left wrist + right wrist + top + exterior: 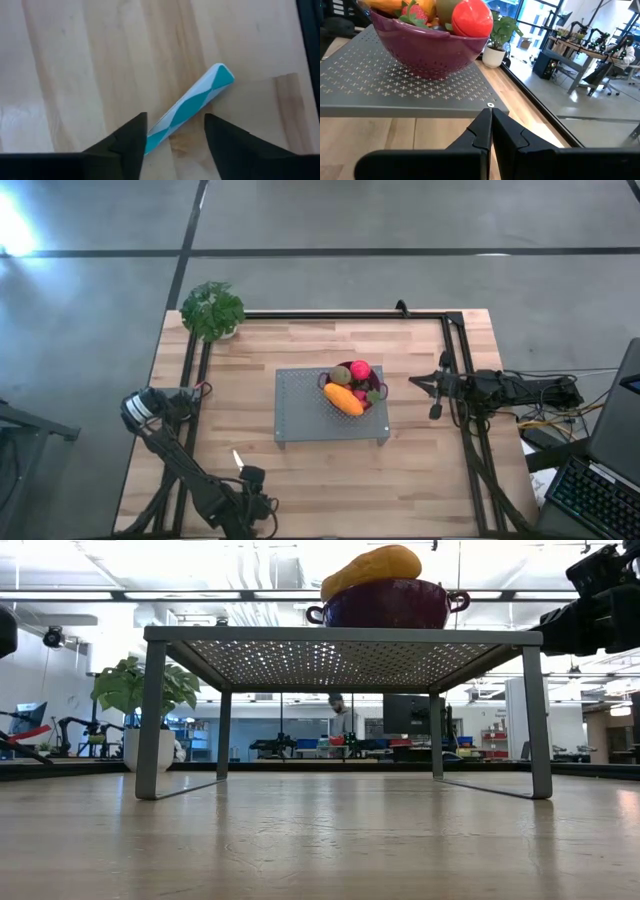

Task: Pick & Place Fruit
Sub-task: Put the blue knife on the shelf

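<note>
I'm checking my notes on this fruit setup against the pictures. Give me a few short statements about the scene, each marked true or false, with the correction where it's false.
1. The purple perforated bowl of fruit sits on the grey perforated metal stand. True.
2. The right gripper is open. False: its fingers are pressed shut, beside the stand.
3. The left gripper straddles the slim teal-and-white patterned handle lying on the wooden table. True.
4. The leafy green potted plant stands on the stand. False: it stands at a corner of the table.
5. The elongated orange fruit lies on the bare table. False: it rests in the bowl.
</note>
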Robot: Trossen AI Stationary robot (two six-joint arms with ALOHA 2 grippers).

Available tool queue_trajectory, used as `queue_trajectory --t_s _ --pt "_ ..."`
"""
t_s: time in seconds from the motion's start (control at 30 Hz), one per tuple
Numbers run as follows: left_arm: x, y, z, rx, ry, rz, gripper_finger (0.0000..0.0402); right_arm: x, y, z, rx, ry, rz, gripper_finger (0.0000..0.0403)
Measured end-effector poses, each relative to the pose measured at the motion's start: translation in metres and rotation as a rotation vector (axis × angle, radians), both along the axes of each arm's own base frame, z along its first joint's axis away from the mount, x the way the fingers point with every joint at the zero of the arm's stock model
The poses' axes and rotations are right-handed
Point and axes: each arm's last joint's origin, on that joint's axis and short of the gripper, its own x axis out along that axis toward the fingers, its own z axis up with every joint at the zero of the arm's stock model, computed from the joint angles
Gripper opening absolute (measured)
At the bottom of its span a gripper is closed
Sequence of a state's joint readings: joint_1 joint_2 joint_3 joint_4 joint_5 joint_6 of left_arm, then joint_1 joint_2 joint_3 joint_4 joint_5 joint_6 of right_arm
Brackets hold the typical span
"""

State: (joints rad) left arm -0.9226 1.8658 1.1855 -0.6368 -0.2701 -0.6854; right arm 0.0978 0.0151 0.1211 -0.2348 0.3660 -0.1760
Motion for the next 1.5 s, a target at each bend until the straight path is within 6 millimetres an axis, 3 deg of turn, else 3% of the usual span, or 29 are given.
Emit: queue_trajectory --t_s 0.5,0.9,1.17,1.37,1.5 --pt "0.003 0.004 -0.003 0.046 -0.023 -0.068 0.0061 0.000 0.000 0.000 0.000 0.000 0.000 0.0008" --pt "0.005 0.003 0.001 0.082 -0.041 -0.133 0.0042 0.000 0.000 0.000 0.000 0.001 0.000 0.0008" --pt "0.012 -0.001 0.026 0.201 -0.043 -0.317 0.0041 0.000 0.000 0.000 0.000 0.000 0.000 0.0008" --pt "0.020 -0.003 0.064 0.296 -0.068 -0.306 0.0040 0.000 0.000 0.000 0.000 0.000 0.000 0.0008" --pt "0.029 -0.005 0.093 0.389 -0.151 -0.389 0.0040 0.000 0.000 0.000 0.000 0.000 0.000 0.0008"
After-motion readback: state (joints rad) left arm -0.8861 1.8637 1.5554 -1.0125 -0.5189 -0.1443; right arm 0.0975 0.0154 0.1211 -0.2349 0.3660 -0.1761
